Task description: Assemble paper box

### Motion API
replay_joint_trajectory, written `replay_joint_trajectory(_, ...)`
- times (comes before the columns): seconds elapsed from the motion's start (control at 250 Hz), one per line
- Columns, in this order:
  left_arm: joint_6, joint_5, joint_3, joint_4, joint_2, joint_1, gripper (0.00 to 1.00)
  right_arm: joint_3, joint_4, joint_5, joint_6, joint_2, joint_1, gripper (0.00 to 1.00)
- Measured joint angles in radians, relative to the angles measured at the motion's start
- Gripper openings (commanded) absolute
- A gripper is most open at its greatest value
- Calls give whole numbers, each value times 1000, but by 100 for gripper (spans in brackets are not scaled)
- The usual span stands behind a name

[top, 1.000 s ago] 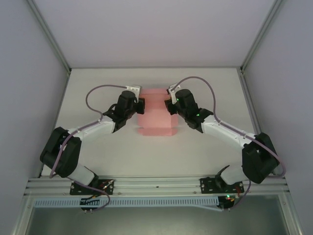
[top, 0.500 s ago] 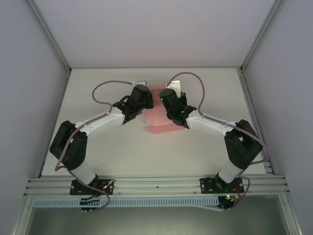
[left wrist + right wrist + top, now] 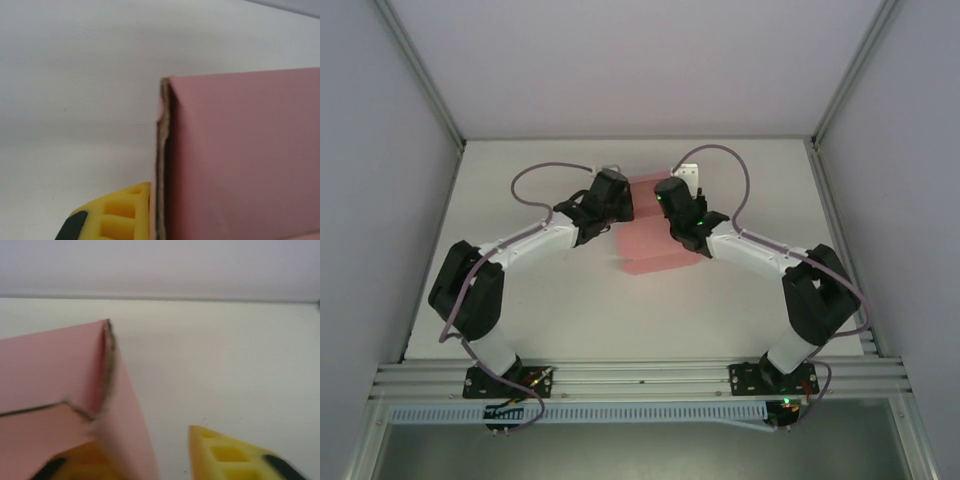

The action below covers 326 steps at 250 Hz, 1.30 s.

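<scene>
Arms swung inward vs 1 s ago. Top: left gripper point(image 3: 621, 210) & right gripper point(image 3: 665, 212) flank paper box point(image 3: 655, 248) mid-table, prob. propping walls. L wrist: finger point(image 3: 117, 216) beside card edge, grip can't tell. R wrist: fingers point(image 3: 235, 455) spread, straddling raised flap.

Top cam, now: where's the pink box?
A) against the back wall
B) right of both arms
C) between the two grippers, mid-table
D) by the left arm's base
C: the box has the left gripper at its left edge and the right gripper at its right edge.
</scene>
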Motion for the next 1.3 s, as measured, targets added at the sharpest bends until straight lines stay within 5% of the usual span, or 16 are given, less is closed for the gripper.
replay_joint_trajectory(0.192,95,41,41,-10,61,59,0,-108,106,-308,-4,-91,-64,99)
replay_joint_trajectory(0.451,384,143,146,-108,105,159,0,-147,120,-572,23,-255,-79,100)
replay_joint_trajectory(0.599,720,205,216,-238,110,172,0,-154,5,-524,111,-363,-150,100)
replay_joint_trajectory(0.811,1115,149,270,-522,135,64,0,-206,-200,-368,130,-487,-196,100)
replay_joint_trajectory(1.198,1342,-16,490,-740,384,-122,0,-344,-360,-270,156,-651,-214,100)
replay_joint_trajectory(1.302,1342,-45,574,-777,484,-141,12,-357,-375,-268,164,-652,-217,100)
